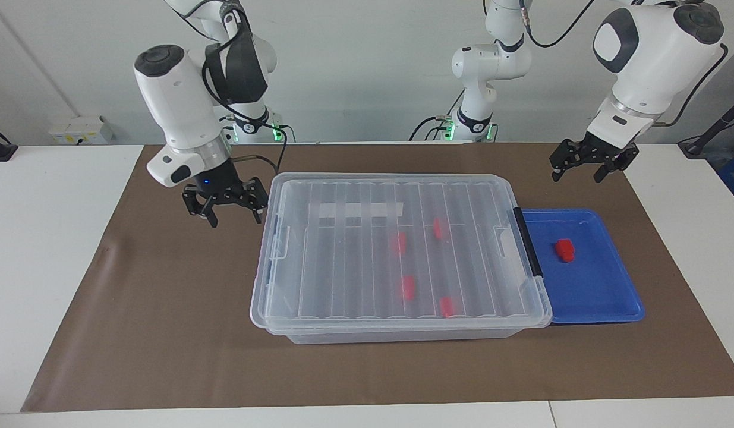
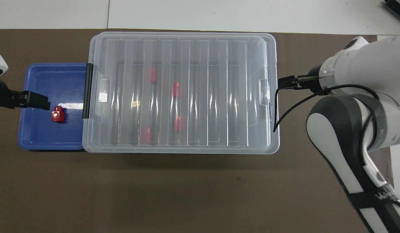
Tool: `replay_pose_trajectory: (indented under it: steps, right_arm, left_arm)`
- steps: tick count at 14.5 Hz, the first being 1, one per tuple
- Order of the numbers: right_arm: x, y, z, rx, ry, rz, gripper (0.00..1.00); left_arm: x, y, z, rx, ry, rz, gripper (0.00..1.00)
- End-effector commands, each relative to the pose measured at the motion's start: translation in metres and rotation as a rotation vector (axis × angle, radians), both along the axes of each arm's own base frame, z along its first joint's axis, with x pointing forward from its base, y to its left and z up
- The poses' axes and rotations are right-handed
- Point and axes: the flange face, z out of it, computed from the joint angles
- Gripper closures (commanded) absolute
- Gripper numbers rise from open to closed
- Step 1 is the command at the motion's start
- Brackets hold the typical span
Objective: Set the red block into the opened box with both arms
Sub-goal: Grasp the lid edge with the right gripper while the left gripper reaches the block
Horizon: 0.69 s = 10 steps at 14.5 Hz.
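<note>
At the left of the facing view, the right gripper (image 1: pixel 229 213) hangs just beside the short end of the box (image 1: pixel 396 333), above the brown mat (image 1: pixel 164 309), its fingers spread and holding nothing. At the upper right of that view, the left gripper (image 1: pixel 585 167) is in the air above the mat near the blue tray's (image 1: pixel 604 297) edge, also spread wide and empty. A red block (image 1: pixel 564 249) lies in the tray, right of frame centre. The box's ribbed lid (image 1: pixel 355 261) is on, with four more red blocks (image 1: pixel 408 287) seen through it, inside.
</note>
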Motion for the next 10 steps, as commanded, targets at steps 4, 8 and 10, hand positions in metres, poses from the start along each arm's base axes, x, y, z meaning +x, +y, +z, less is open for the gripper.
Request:
replay_pose_trajectory:
  steps: [4, 8, 10]
  right_arm:
    - [0.015, 0.023, -0.046, -0.035, 0.013, -0.005, 0.00]
    - [0.016, 0.009, -0.048, -0.119, 0.020, 0.025, 0.00]
    - [0.017, 0.001, -0.049, -0.121, 0.022, 0.022, 0.00]
  left_arm:
    - [-0.007, 0.024, -0.024, -0.008, -0.071, 0.042, 0.00]
    - [0.001, 0.041, -0.063, 0.002, -0.116, 0.039, 0.00]
    - [0.005, 0.046, -0.088, 0.004, -0.133, 0.039, 0.00]
